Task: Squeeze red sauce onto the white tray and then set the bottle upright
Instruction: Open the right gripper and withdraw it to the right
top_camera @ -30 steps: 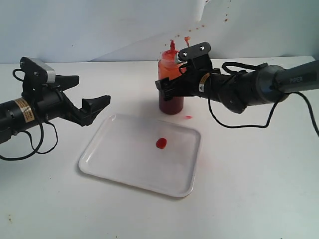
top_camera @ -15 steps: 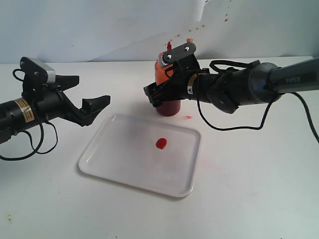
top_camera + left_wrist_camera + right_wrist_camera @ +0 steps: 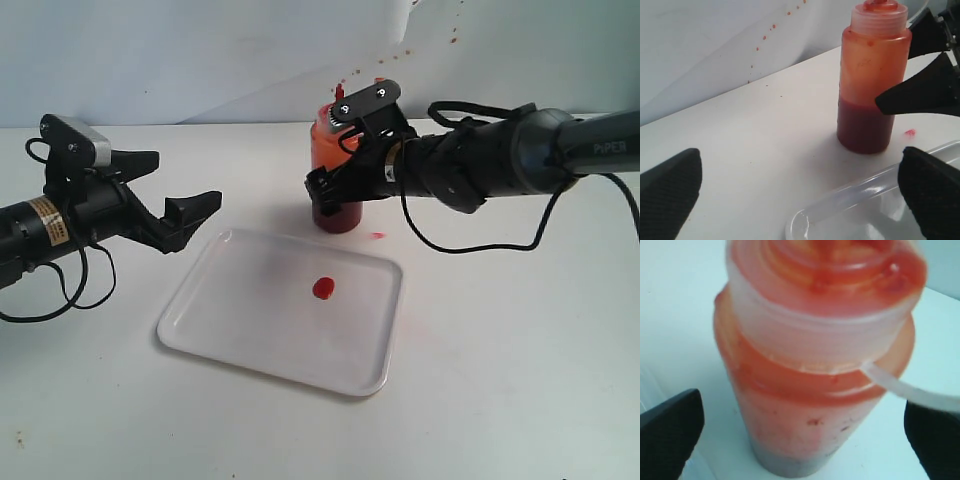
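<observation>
- White tabletop is backed along its far edge by a pale wall (red specks are seen on it).
- Toward the far edge, abt midway along it, the bottle is stood upright on the table. Dark sauce fills its lower part and orange-tinted plastic shows above. A thin tether strap hangs off the collar.
- Around the bottle's mid-height the R gripper is placed, its arm reaching in from the table's right edge. Its jaws are spread. A gap is shown betw. each finger and the bottle in the right wrist view, so nothing is pinched.
- Betw. the bottle and the near edge the white tray is laid flat, turned at an angle to the table's edges. It is touched by neither gripper.
- On the tray the red sauce is seen as one small round glossy blob, on the part nearest the bottle (toward the table's far-right corner).
- On the bare table a pale-red smear is seen near the bottle's base, on the side toward the right edge, betw. bottle and tray rim.
- Toward the table's left edge the L gripper is held, pointed toward the bottle and apart from the tray. Its fingers are spread wide & nothing is held (the bottle is framed betw. them in the left wrist view).
</observation>
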Controlling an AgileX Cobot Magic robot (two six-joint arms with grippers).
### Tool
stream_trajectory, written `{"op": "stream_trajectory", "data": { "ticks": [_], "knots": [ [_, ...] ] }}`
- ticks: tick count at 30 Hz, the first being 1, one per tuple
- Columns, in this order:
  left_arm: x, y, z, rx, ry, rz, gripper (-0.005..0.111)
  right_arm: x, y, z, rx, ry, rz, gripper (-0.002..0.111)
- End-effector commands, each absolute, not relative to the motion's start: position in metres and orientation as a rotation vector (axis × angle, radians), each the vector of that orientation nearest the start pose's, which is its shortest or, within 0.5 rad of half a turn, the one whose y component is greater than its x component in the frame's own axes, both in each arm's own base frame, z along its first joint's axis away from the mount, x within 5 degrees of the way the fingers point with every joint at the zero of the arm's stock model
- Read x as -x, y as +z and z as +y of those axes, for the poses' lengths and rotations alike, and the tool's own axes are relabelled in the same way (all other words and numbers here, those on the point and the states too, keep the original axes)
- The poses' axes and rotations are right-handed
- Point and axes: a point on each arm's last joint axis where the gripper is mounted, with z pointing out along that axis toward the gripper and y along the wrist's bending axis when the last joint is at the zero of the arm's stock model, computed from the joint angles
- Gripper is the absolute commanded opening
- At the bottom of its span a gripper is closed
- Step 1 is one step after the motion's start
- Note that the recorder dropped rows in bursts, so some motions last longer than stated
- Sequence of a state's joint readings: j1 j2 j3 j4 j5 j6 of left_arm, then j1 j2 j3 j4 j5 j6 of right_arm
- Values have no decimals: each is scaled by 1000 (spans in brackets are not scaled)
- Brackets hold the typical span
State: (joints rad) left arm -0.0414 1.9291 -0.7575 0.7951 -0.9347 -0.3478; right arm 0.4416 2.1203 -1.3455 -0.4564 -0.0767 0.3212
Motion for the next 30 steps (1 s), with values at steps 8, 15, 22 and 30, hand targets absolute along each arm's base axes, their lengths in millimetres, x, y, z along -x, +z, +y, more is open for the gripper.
{"op": "stream_trajectory", "data": {
  "ticks": [8,15,22,30],
  "knots": [
    [-340,142,-66,-614,-479,1741,104,-395,156,202,762,28,2266,105],
    [-340,142,-66,-613,-480,1742,104,-380,164,198,832,-73,2342,102],
    [-340,142,-66,-610,-481,1743,81,-344,186,186,828,50,2215,93],
    [-337,141,-69,-672,-491,1737,1,-282,192,167,798,292,1980,48]
  ]
}}
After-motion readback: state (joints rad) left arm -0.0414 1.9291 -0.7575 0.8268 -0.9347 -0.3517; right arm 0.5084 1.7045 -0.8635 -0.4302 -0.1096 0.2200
